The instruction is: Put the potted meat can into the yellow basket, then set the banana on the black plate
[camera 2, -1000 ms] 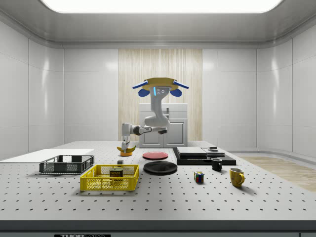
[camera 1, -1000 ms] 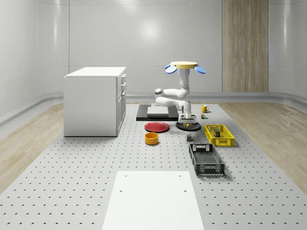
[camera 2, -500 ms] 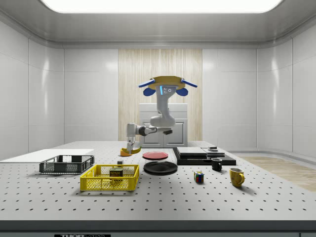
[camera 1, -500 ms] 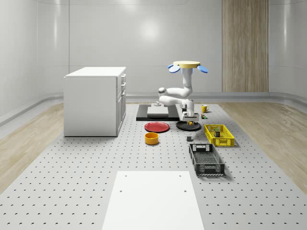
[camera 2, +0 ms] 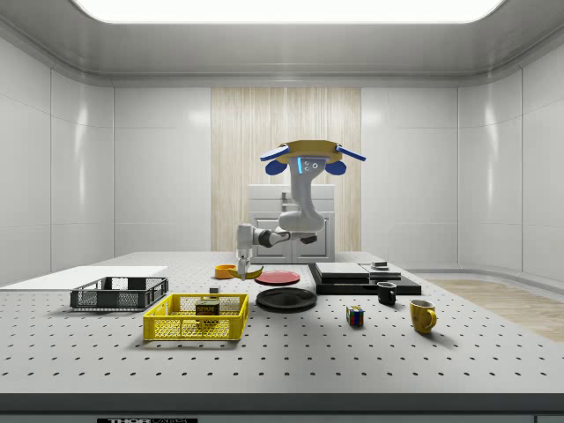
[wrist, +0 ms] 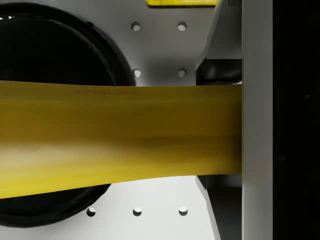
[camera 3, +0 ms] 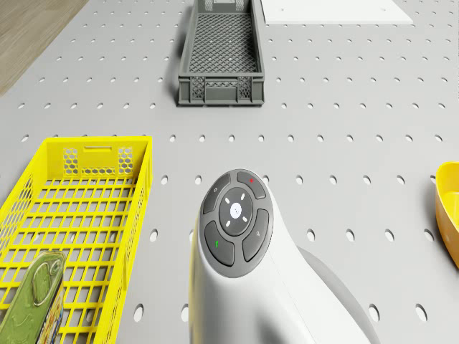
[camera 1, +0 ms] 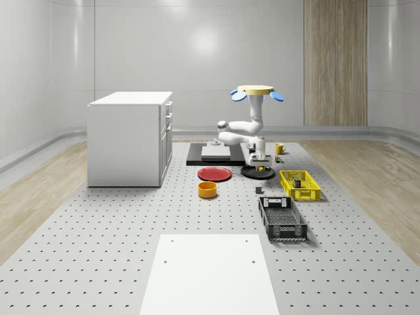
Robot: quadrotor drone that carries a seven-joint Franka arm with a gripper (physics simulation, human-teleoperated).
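Note:
My gripper [camera 1: 261, 163] [camera 2: 243, 265] is shut on the yellow banana [camera 1: 263, 168] [camera 2: 249, 274] [wrist: 120, 135] and holds it a little above the table. In the wrist view the banana crosses over the rim of the black plate [wrist: 50, 50], with one finger [wrist: 257, 120] against its end. The black plate [camera 1: 257, 173] [camera 2: 285, 299] lies just under and beside the gripper. The drone [camera 1: 256, 92] [camera 2: 308, 154] hovers above it. The potted meat can [camera 2: 208, 307] [camera 3: 36, 301] lies inside the yellow basket [camera 1: 300, 185] [camera 2: 196, 318] [camera 3: 79, 208].
A black crate [camera 1: 282, 218] [camera 3: 220, 61] sits beyond the basket. A red plate [camera 1: 214, 174], a yellow bowl [camera 1: 207, 189] [camera 3: 448, 208] and a white cabinet [camera 1: 130, 138] stand at the whole-scene view's left. Mugs [camera 2: 422, 315] and a cube [camera 2: 354, 315] are at the side view's right.
The drone and arm have shifted to the side view's right, carrying the banana from beside the yellow bowl to the black plate's edge. The gripper stays shut on it.

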